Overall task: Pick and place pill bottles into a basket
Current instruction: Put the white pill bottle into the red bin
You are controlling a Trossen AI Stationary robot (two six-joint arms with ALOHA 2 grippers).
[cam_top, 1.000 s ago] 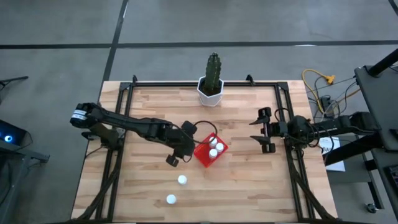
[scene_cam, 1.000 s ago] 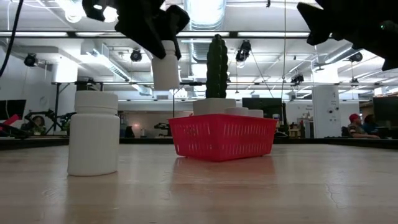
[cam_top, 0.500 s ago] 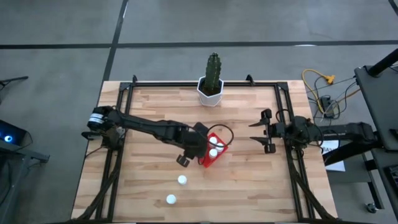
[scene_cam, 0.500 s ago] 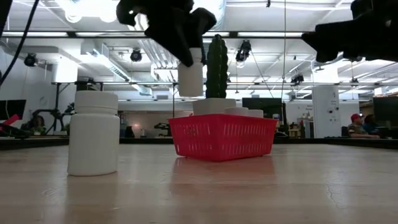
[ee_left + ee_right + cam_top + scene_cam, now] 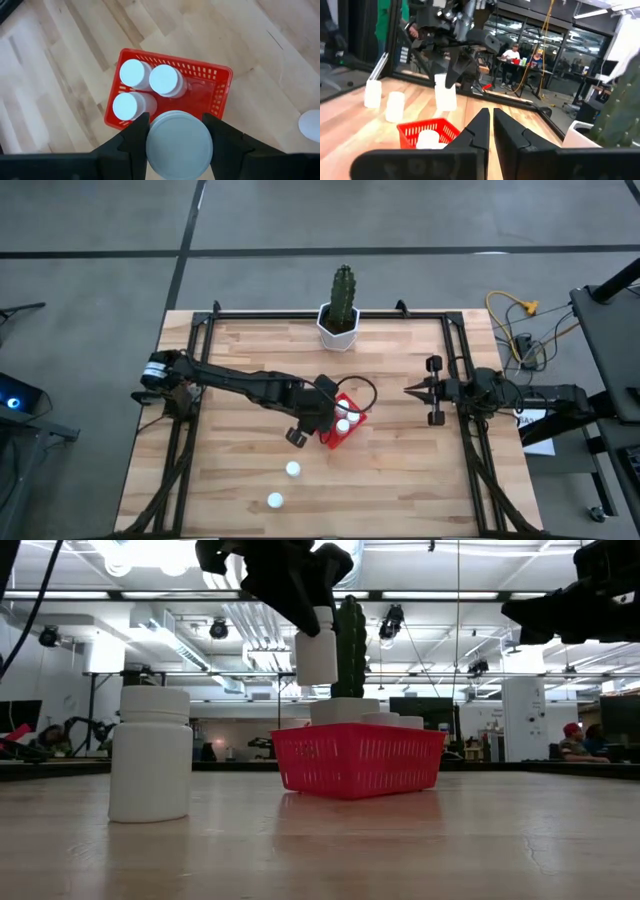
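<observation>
The left tool [image 5: 175, 145] grips one pill bottle [image 5: 316, 648] in the air, right over the near-left part of the red basket [image 5: 340, 423], which sits near the middle of the bench [image 5: 250, 360]. Three more bottles [image 5: 150, 85] stand inside the basket — and two others [image 5: 284, 484] wait on the bench, nearer and a bit to the left. The right tool [image 5: 491, 125] hangs over the right side of the bench, clenched tight and holding nothing.

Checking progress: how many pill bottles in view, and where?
6. Three stand in the red basket. One is held by the left gripper above the basket. Two stand on the table. None seem hidden.
</observation>
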